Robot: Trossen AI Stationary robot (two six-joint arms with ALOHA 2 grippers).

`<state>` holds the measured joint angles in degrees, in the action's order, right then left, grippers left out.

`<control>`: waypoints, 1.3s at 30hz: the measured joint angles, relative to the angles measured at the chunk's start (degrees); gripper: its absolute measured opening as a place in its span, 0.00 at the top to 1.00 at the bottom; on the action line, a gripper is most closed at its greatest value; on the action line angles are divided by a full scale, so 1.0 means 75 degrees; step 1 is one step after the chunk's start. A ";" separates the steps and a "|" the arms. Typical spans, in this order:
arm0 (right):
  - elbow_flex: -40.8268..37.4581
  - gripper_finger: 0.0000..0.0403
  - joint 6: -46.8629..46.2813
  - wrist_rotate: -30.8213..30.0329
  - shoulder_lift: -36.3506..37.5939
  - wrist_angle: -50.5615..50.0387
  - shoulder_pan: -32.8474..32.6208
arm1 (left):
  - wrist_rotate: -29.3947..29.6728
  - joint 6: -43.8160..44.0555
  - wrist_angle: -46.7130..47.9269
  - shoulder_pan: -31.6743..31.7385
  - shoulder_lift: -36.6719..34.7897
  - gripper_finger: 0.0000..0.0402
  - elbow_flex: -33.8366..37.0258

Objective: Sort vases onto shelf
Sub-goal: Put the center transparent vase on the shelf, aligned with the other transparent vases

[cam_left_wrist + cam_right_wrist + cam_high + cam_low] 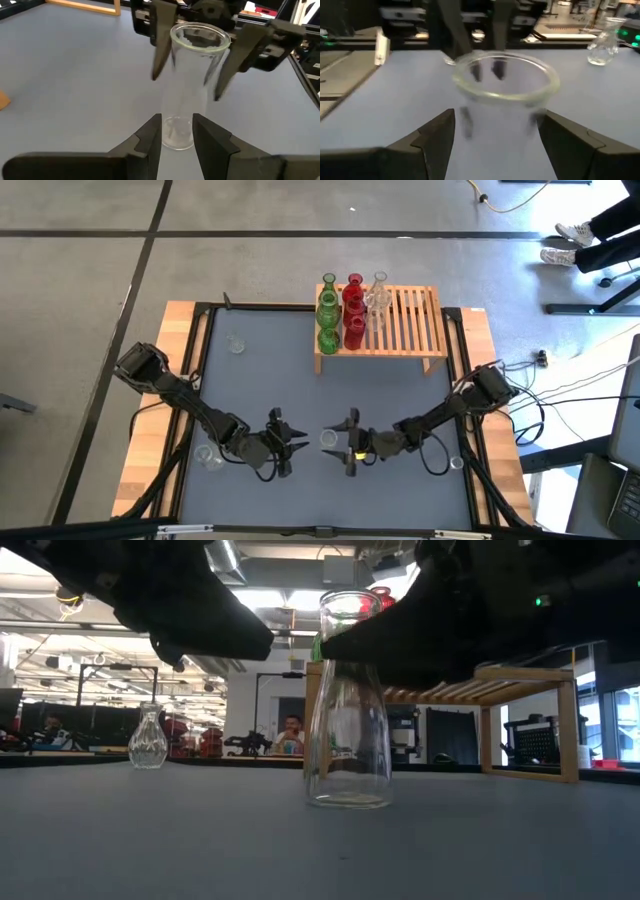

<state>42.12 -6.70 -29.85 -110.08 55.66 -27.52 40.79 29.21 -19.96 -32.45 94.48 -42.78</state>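
Observation:
A tall clear glass vase [328, 438] [347, 710] stands upright on its base on the dark mat, near the table's near edge. My right gripper [337, 442] [497, 120] is open, with a finger on either side of the vase's neck and a gap showing at each side. My left gripper [299, 443] [177, 125] is open only a little and sits just left of the vase, level with its neck, apart from it. The light-wood slatted shelf [410, 320] stands at the far edge. Green, red and clear vases [345, 315] are grouped on its left end.
Three more clear vases stand on the mat: one far left [235, 342], one near left [208, 455] beside the left arm, and one near right beside the right arm [457, 463]. The shelf's right part [420, 310] is bare slats. A seated person [291, 735] shows in the room behind.

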 joint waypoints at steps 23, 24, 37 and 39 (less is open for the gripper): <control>0.0042 0.68 0.0147 0.0460 0.0950 -0.1126 0.0168 | 0.0027 0.0026 -0.0036 -0.0189 0.0002 0.75 0.0000; 0.0042 0.68 0.0148 0.0528 0.1115 -0.1319 0.0168 | 0.0027 0.0026 -0.0036 -0.0189 0.0003 0.75 0.0000; 0.0047 0.67 0.0170 0.0226 0.4261 -0.4375 0.0125 | -0.0174 0.0029 -0.0033 -0.0184 0.0003 0.75 0.0000; 0.0047 0.66 0.0177 0.0112 0.4687 -0.4823 0.0125 | -0.0174 0.0026 -0.0030 -0.0184 0.0003 0.75 0.0000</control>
<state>42.48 -5.37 -29.01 -74.93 19.48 -26.59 39.48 29.41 -20.18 -33.82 94.50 -42.78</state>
